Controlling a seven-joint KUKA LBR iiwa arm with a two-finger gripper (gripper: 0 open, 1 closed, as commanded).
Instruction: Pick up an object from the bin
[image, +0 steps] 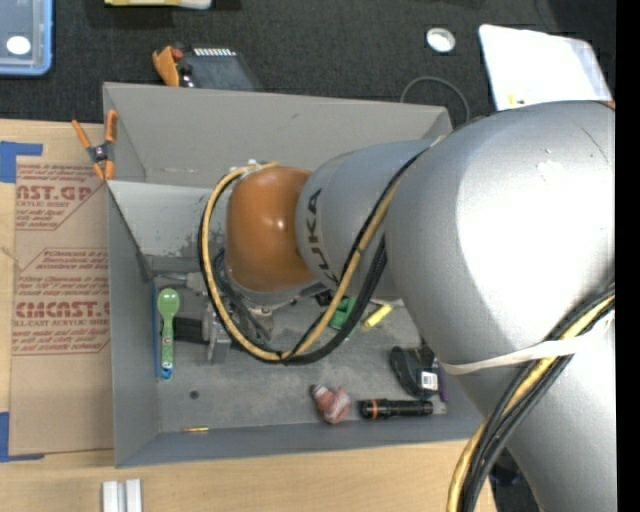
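Note:
My gripper (216, 338) hangs low over the left half of the bin floor, mostly hidden under the arm's orange cover and looped cables. Just to its left lies a long toothbrush-like thing (166, 332) with a green head and a blue handle end, lengthwise beside the bin's left wall. I see nothing held in the gripper. What lies straight beneath it is hidden.
Near the front wall lie a pinkish lump (332, 403), a black flashlight with an orange ring (398, 408) and a black tagged object (412, 368). A small green piece (342, 312) and a yellow piece (378, 316) peek out under the arm, which covers the bin's right side.

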